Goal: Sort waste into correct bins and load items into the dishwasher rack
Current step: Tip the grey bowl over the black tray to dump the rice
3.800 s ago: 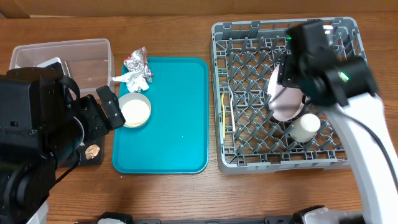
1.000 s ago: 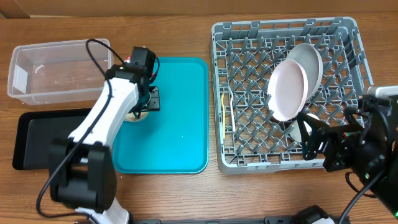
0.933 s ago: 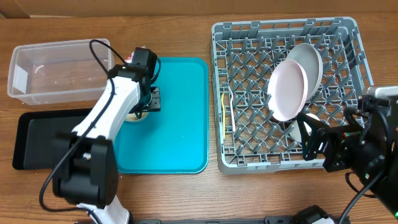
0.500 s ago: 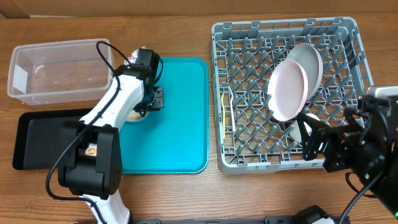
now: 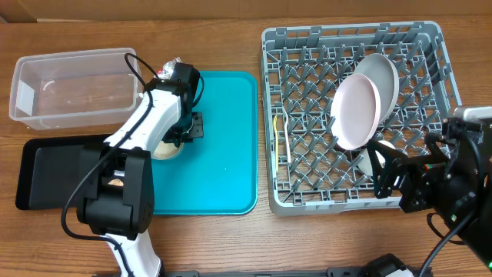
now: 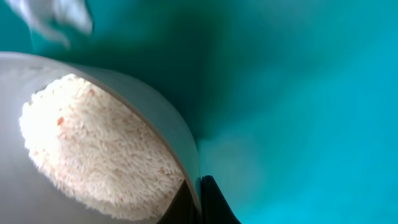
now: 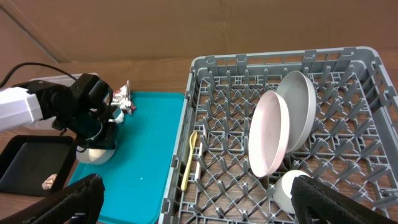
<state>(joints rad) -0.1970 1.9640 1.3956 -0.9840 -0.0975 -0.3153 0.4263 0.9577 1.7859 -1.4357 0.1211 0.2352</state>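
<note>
My left gripper (image 5: 182, 129) (image 6: 199, 200) is shut on the rim of the grey bowl (image 5: 164, 150) (image 6: 158, 109), one finger inside and one outside. White rice (image 6: 93, 143) fills the bowl, which sits on the teal tray (image 5: 223, 154). The foil wrapper (image 5: 167, 70) (image 7: 124, 99) lies just behind it. In the dishwasher rack (image 5: 307, 37) stand a white plate (image 5: 355, 111) and a grey plate (image 5: 387, 73), with a white cup (image 7: 287, 190) and yellow cutlery (image 5: 278, 135). My right gripper (image 5: 382, 175) (image 7: 199, 208) hangs open and holds nothing at the rack's front right.
A clear tub (image 5: 69, 88) stands at the back left. In front of it lies a black tray (image 5: 54, 173) with a small brown lump (image 5: 115, 185). My left arm reaches across the teal tray's left edge.
My left gripper has closed on the bowl's rim after coming down to it with the arm. The right arm has risen and moved aside.
</note>
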